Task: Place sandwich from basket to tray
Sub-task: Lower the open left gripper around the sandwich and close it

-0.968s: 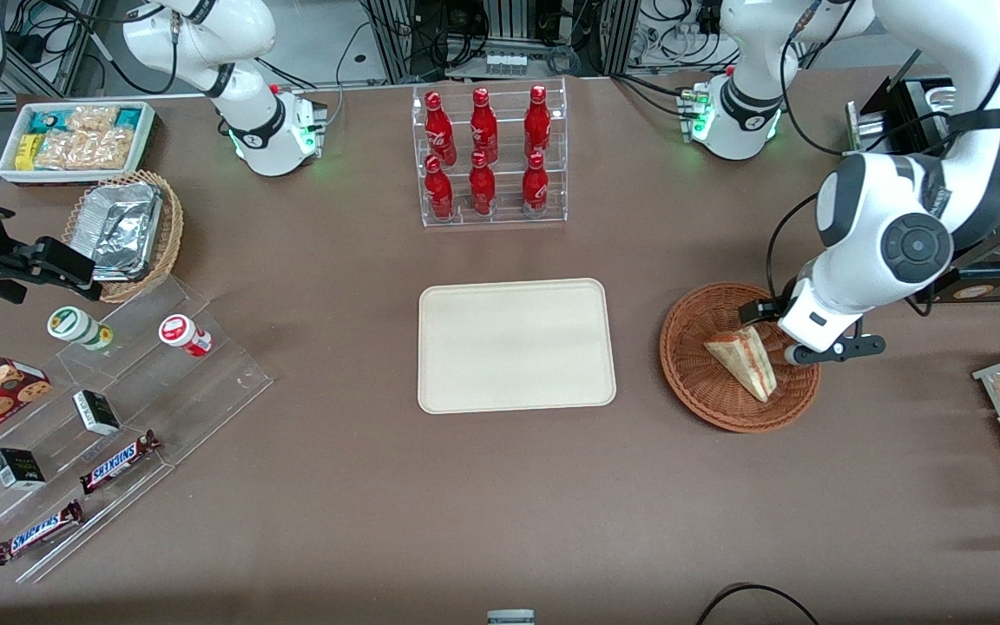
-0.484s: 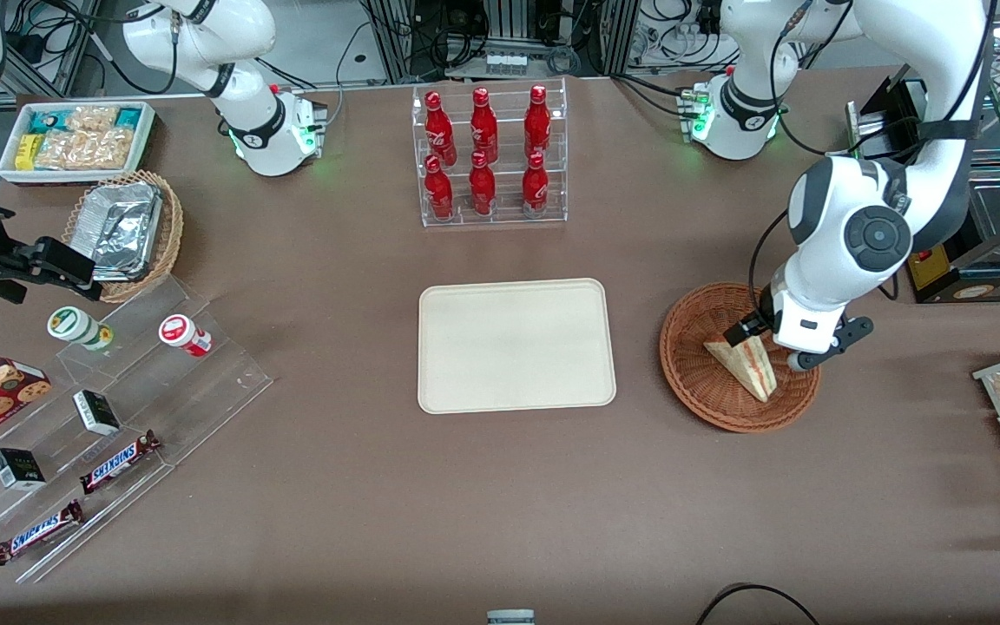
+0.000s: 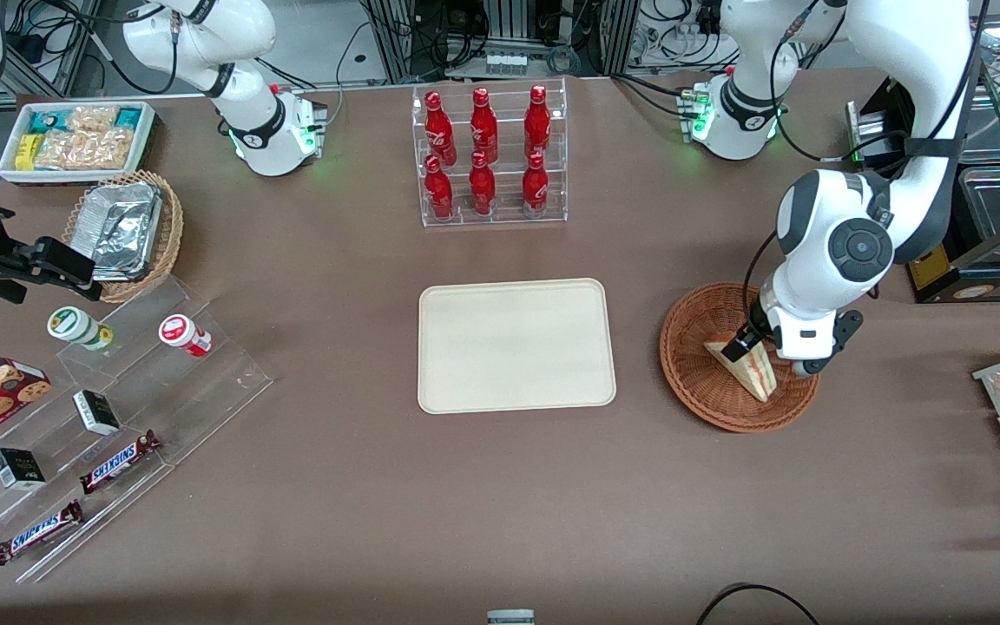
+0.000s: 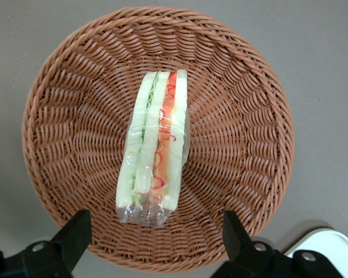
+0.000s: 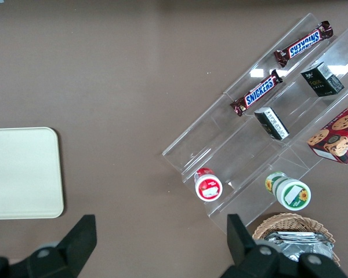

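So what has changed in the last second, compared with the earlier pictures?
The left arm turned and lowered its gripper toward the sandwich. Its fingers are open well above the sandwich; nothing is gripped yet. Sandwich, basket and tray stayed put.

My working arm (image 3: 838,252) is glossy white with dark grey joint caps and black cabling. My gripper (image 4: 153,243) above the basket (image 4: 243,116) has black fingers (image 4: 75,234), set wide.
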`<state>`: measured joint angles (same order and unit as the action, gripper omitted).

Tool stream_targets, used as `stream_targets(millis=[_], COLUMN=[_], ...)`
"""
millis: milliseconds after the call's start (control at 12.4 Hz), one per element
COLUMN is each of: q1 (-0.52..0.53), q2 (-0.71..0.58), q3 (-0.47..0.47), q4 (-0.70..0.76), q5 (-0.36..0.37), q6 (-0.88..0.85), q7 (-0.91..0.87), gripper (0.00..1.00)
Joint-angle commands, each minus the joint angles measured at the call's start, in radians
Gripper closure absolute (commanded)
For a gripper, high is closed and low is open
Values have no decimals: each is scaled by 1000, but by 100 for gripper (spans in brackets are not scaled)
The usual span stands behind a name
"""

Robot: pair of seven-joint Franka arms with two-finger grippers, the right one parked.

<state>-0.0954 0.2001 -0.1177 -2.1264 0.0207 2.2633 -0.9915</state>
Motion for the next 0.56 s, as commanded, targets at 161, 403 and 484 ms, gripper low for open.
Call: stream_targets(millis=[161, 403, 484], q1=[0, 3, 6], q2=[53, 82, 91], q3=[4, 6, 7], q4=[-3, 0, 0], q5=[67, 68, 68], q6=[48, 51, 64], q7=[-29, -30, -30], gripper=[0, 0, 0])
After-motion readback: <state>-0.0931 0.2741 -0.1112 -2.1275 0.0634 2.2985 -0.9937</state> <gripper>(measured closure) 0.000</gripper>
